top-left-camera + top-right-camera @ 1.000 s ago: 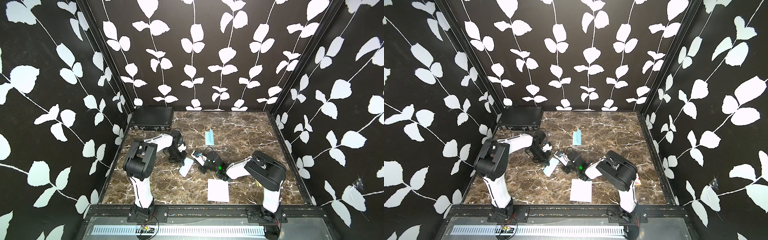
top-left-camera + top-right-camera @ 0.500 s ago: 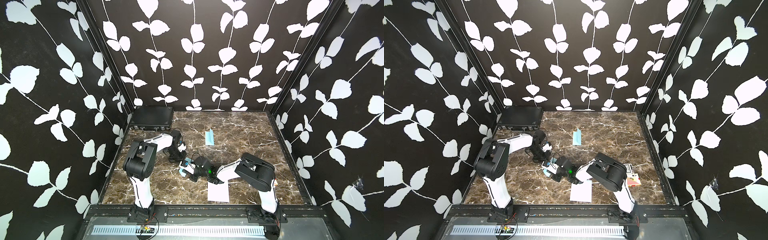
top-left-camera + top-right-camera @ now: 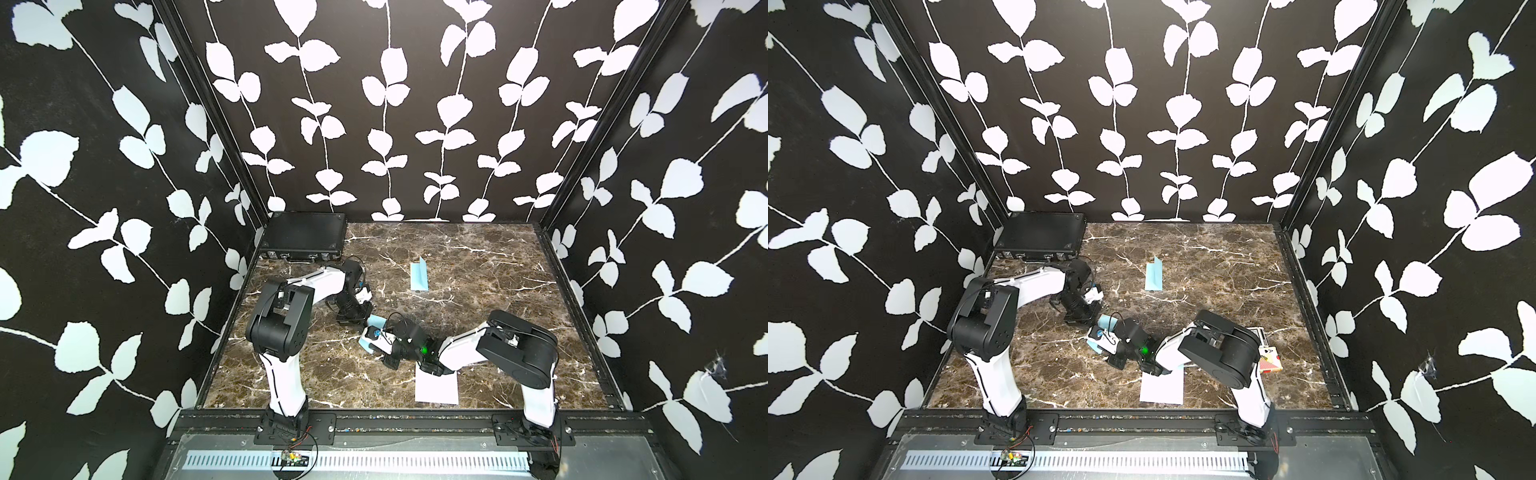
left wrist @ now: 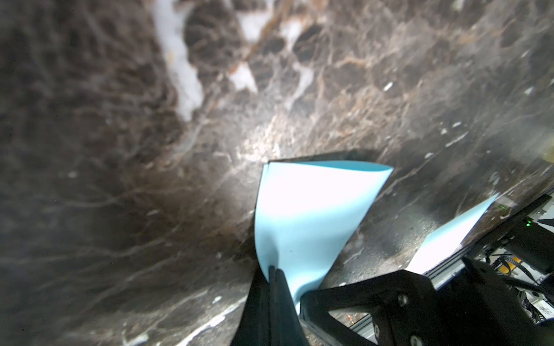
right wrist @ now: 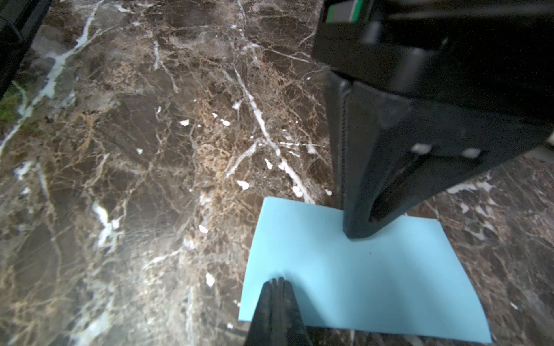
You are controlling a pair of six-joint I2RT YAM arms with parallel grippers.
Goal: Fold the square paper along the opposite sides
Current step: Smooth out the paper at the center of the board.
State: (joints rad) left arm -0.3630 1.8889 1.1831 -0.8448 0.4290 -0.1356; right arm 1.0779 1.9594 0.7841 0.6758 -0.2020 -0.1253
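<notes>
The square paper (image 5: 359, 275) is pale blue and lies doubled over on the marble, its two layers showing at one corner (image 4: 267, 164). In both top views only slivers of the paper (image 3: 377, 321) (image 3: 1106, 321) show between the two wrists, left of the table's middle. My left gripper (image 4: 272, 267) is shut, its tips set down on one edge of the paper; the left gripper's fingers (image 5: 359, 227) come down on the far edge in the right wrist view. My right gripper (image 5: 278, 280) is shut too, tips resting on the paper near its opposite edge.
A second folded blue paper (image 3: 419, 276) sits further back at the middle. A pale flat sheet (image 3: 436, 384) lies near the front edge under the right arm. A black case (image 3: 303, 235) fills the back left corner. A card box (image 3: 1268, 359) lies at the right.
My right arm has moved its shut gripper a short way toward the front edge until it sits on the paper beside the left gripper. The left arm has stayed put.
</notes>
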